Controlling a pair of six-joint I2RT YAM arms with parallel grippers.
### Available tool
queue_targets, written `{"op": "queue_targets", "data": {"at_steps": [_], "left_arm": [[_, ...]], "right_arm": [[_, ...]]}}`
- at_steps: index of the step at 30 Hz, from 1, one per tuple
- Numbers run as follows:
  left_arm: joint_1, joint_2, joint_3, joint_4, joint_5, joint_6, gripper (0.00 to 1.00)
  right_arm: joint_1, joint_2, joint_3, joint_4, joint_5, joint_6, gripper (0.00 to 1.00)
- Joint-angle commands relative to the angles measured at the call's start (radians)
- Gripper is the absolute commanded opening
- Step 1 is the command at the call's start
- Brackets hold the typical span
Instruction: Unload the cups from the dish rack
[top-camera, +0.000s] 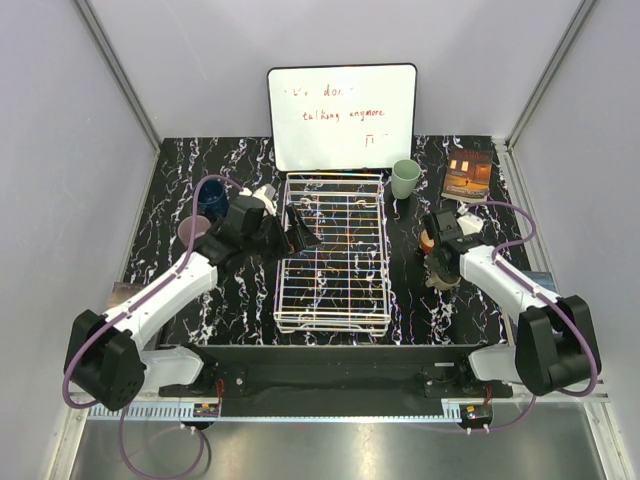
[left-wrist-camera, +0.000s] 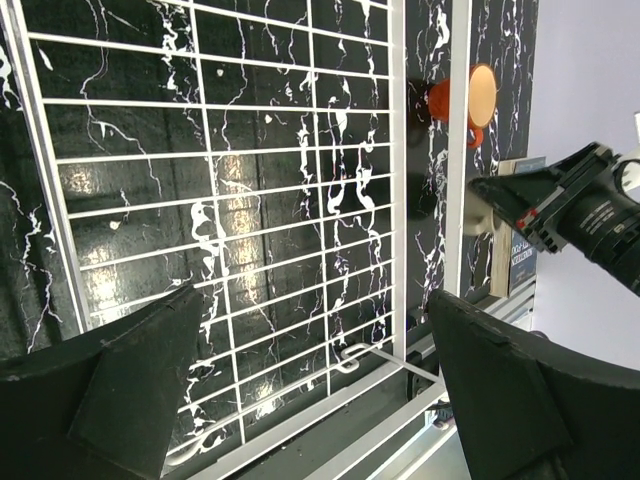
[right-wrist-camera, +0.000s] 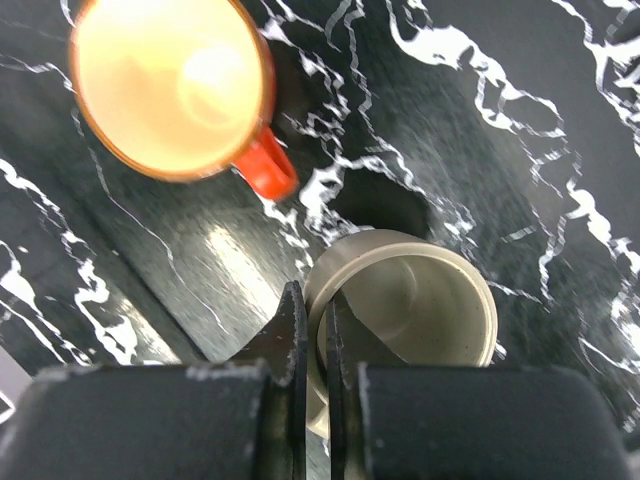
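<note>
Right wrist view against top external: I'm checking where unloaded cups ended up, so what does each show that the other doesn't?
Only the right wrist: the right gripper shut on the taupe mug's wall, one finger inside, and the orange-red mug's pale interior. Only top external: the dish rack with no cup in it, the mint mug, the dark blue mug and the left gripper. Both: the taupe and orange-red mugs side by side on the marbled table.

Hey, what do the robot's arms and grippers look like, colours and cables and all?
The left arm and right arm have white shells with bulky black joint housings. A purple cable loops along each. The left gripper has broad, wedge-shaped matte black fingers; the right gripper is black too, with thin tapered tips.
</note>
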Motion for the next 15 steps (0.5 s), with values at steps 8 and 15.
{"op": "queue_targets", "data": {"at_steps": [8, 15], "left_arm": [[-0.001, -0.049, -0.018, 0.01, -0.026, 0.015, 0.99], [-0.001, -0.031, -0.009, 0.01, -0.024, 0.01, 0.99]], "right_arm": [[-0.001, 0.102, -0.007, 0.143, 0.048, -0.004, 0.0], [-0.001, 0.121, 0.009, 0.148, 0.014, -0.026, 0.0]]}}
